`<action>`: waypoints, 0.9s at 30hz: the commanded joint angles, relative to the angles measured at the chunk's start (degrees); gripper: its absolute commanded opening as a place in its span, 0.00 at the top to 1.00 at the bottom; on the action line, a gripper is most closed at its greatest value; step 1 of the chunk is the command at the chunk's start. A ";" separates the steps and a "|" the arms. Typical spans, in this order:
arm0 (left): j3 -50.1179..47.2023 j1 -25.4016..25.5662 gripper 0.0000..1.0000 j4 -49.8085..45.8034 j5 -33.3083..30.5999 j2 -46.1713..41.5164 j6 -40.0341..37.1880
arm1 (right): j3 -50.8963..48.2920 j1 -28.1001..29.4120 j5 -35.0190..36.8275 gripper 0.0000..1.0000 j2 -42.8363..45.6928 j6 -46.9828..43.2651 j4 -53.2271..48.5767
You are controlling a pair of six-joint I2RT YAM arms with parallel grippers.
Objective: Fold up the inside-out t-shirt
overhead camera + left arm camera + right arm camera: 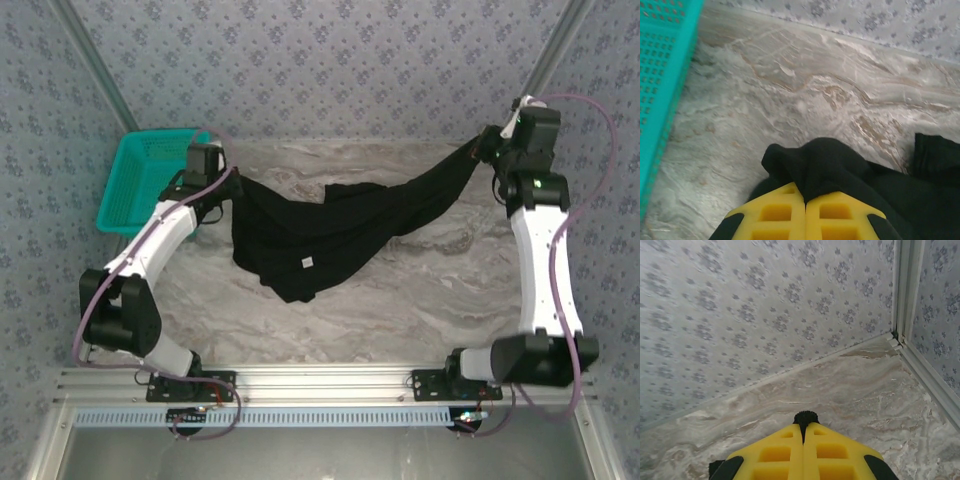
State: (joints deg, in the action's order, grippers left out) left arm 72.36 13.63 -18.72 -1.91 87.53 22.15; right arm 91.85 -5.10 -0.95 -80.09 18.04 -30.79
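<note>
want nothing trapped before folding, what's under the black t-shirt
Around the t-shirt, bare marble table shows. The patch beneath its sagging middle is covered by cloth, so whatever lies there cannot be seen.

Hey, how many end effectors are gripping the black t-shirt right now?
2. The left end effector is shut on the t-shirt beside the teal basket; the right end effector is shut on it near the far right corner of the table.

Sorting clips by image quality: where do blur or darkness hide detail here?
Top external: even light, the t-shirt a near-flat black with faint folds. Left wrist: the basket and the left gripper's fingers look soft. Right wrist: the right gripper's fingers soft, wallpaper clearer.
</note>
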 commanded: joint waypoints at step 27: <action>-2.13 3.95 1.00 -1.56 0.74 -12.38 0.88 | -17.38 61.65 -5.65 0.34 -26.42 -11.70 25.27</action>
State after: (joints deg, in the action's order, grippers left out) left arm 70.24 17.39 -19.84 0.12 76.79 24.03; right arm 70.22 55.02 -7.09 -104.14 7.38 -7.27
